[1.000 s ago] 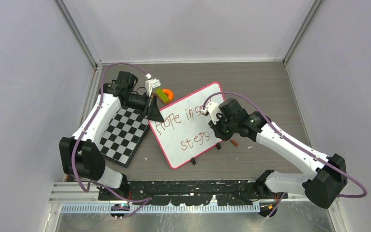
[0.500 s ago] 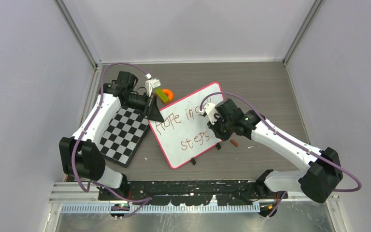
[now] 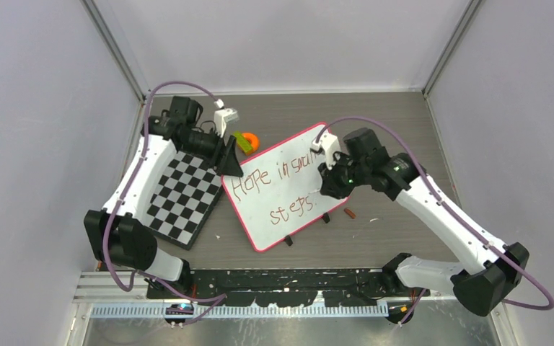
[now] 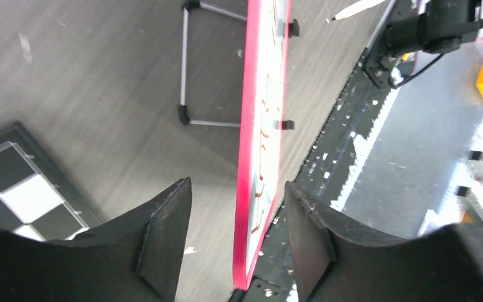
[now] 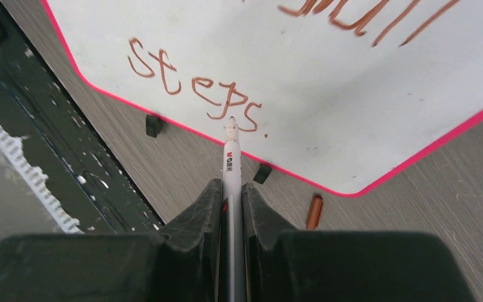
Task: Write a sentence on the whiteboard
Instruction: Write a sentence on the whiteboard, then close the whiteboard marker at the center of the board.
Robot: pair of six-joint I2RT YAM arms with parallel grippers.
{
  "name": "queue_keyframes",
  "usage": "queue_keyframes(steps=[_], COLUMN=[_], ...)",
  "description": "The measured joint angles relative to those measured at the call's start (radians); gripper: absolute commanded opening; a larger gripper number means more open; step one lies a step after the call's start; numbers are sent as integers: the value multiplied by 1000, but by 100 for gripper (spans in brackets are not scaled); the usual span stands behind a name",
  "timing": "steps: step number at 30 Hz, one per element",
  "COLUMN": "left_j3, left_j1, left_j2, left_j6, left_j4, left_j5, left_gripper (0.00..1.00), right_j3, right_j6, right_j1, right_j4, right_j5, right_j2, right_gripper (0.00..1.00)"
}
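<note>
The sentence (image 3: 291,207) was judged to be written out in full. Two lines of reddish-brown lettering, "Hope in small" above "steps.", closing stop included, were seen on the whiteboard (image 3: 274,192). The board was propped on a wire stand at the middle of the desk (image 3: 389,130), just beside the checkerboard (image 3: 184,198). The marker (image 5: 231,165) was clenched in the jaws of the right gripper (image 5: 231,189), its tip pointed at the end of the lower line, near the stop; whether the surface was touched could not be told. The jaws of the left gripper (image 4: 238,195) were parted, with the board's pink rim between them and a gap on either side, so nothing was grasped there. Little was judged to be left beyond the marker being drawn away and perhaps capped. A small brown cap-like piece (image 5: 315,211) was seen on the desk near the board's corner.
</note>
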Motion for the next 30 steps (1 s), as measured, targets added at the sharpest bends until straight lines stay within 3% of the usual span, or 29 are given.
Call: queue_keyframes(steps=[7, 14, 24, 30], left_j3=[302, 595, 845, 842], left_j1=[0, -50, -532, -755], left_j2=[18, 124, 425, 559], left_j6=[71, 55, 127, 250], left_j4=[-103, -114, -81, -57], left_j5=[-80, -104, -244, -304], left_gripper=[72, 72, 65, 59], right_j3=[110, 211, 226, 118], right_j6=[38, 73, 114, 161], right_j1=[-175, -505, -914, -974], right_j4=[-33, -49, -28, 28], right_j5=[-164, -322, -496, -523], right_j2=[-20, 11, 126, 128], right_gripper=[0, 0, 0, 0])
